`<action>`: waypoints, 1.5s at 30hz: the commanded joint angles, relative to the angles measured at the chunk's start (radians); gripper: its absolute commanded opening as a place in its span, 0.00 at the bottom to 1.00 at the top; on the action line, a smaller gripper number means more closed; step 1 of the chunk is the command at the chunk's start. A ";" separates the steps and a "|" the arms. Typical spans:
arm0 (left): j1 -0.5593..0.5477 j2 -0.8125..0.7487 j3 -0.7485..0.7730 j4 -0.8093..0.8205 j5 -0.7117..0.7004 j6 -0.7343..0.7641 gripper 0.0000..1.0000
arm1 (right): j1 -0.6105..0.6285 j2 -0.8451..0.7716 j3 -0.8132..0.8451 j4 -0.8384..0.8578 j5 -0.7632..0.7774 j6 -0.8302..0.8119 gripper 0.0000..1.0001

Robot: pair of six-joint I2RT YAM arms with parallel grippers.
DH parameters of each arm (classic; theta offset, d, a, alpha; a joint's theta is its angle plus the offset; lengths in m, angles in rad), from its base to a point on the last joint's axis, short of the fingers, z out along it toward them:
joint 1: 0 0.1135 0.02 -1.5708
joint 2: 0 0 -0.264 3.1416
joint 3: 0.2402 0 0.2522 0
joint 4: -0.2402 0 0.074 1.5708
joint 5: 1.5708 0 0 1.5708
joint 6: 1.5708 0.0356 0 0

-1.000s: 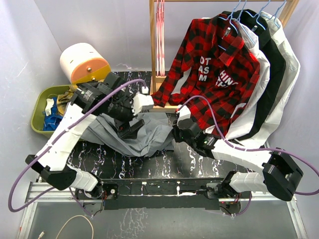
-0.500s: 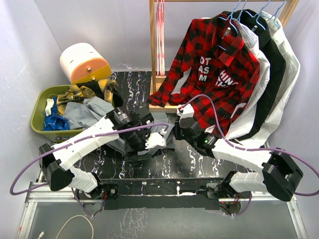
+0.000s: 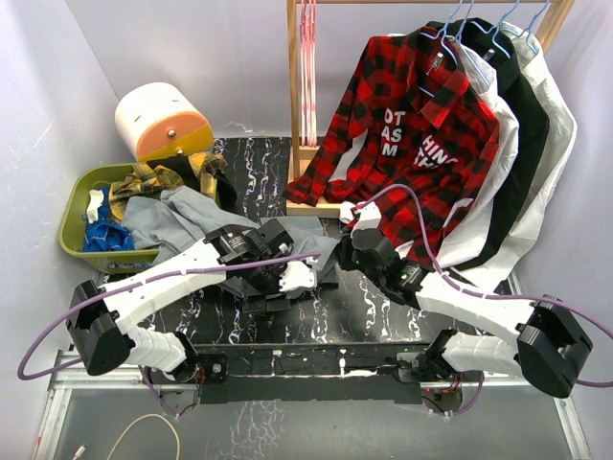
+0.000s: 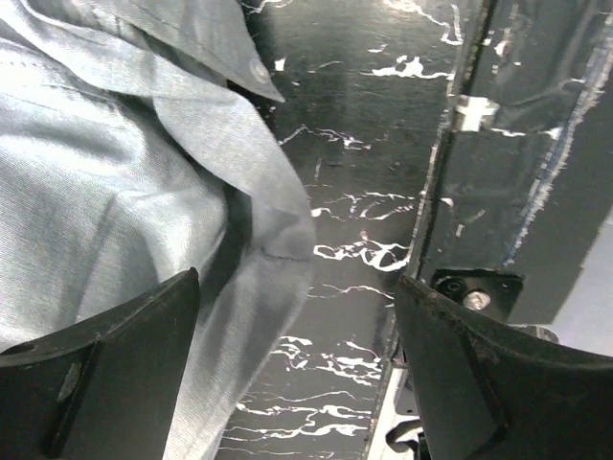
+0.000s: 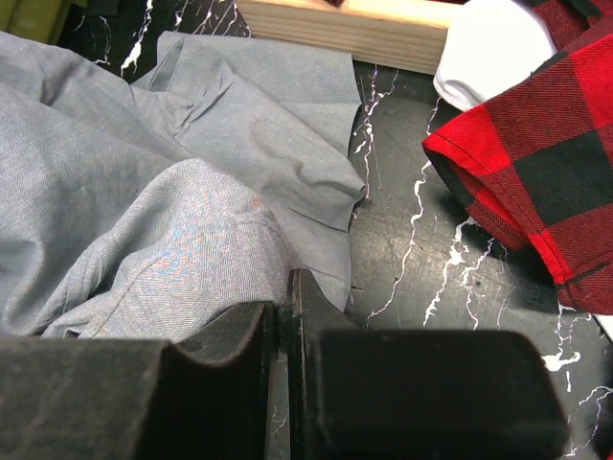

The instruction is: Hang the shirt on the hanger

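Grey shirt [image 3: 177, 216] lies crumpled on the black marbled table [image 3: 254, 158], spread from the green bin [image 3: 69, 216] to the centre. Left gripper [image 4: 297, 307] hangs over its edge, jaws wide apart. Right gripper [image 5: 284, 297] pinches a fold, jaws nearly closed. Pink hanger [image 3: 307, 67] hangs on the wooden rack [image 3: 292, 96], well apart.

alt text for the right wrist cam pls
The right pincer is shut on a fold of the crumpled grey shirt, which lies on the black marbled table. A red-black plaid sleeve shows at right, and a wooden rack base crosses the top.
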 commanded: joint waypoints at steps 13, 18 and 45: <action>0.008 -0.061 0.073 0.042 -0.122 0.045 0.00 | -0.005 -0.124 -0.062 0.042 0.002 0.044 0.08; 0.028 -0.052 0.480 -0.080 -0.115 0.060 0.00 | -0.004 -0.237 0.019 -0.022 -0.026 0.003 0.08; 0.034 0.181 1.354 0.643 -0.548 0.321 0.00 | -0.004 0.265 1.674 -0.246 0.170 -0.839 0.08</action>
